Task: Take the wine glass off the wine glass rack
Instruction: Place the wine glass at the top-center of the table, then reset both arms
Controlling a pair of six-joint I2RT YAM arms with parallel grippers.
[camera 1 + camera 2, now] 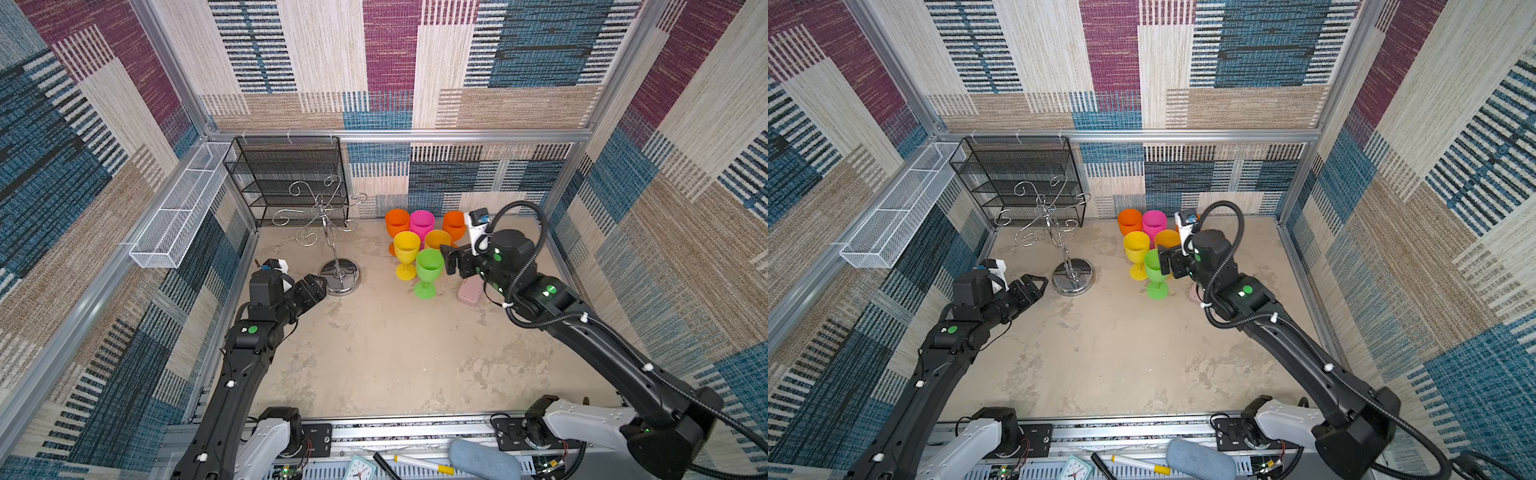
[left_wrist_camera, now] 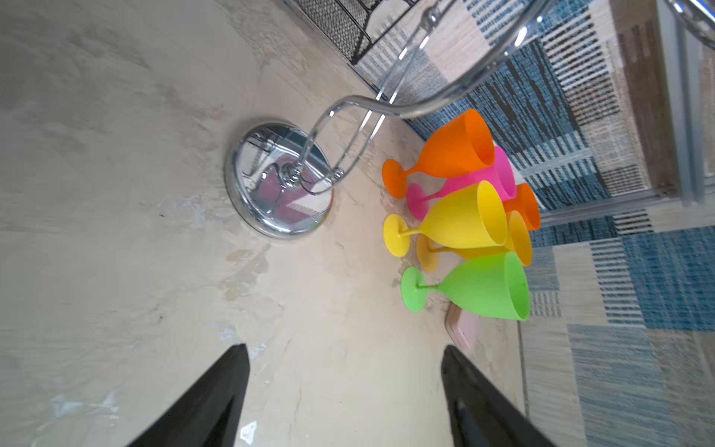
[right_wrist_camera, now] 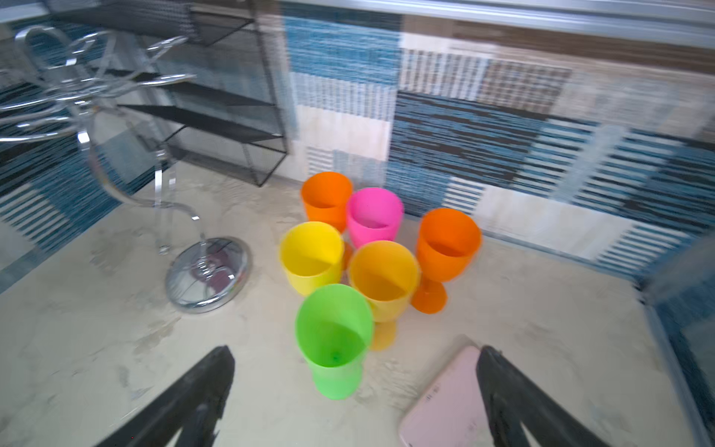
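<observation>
Right wrist view: right gripper (image 3: 354, 350) jaws apart, left gripper (image 2: 344, 347) likewise; lime-green plastic wine glass (image 1: 429, 268) stands on table (image 1: 374, 357), centre-right in a top view; chrome scroll-arm wire rack (image 1: 340, 277) bare. Removal looks finished; next, retreat without tipping.

A black mesh shelf (image 1: 270, 166) stands beside a white mesh basket (image 1: 178, 216); a pink slab (image 1: 469, 291), perhaps a phone, lies flat.

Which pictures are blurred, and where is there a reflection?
Right wrist view: motion blur smears the wine glass rack and the walls. Left wrist view: sharper; the rack's mirrored base reflects the room. Both top views: sharp and evenly lit.
</observation>
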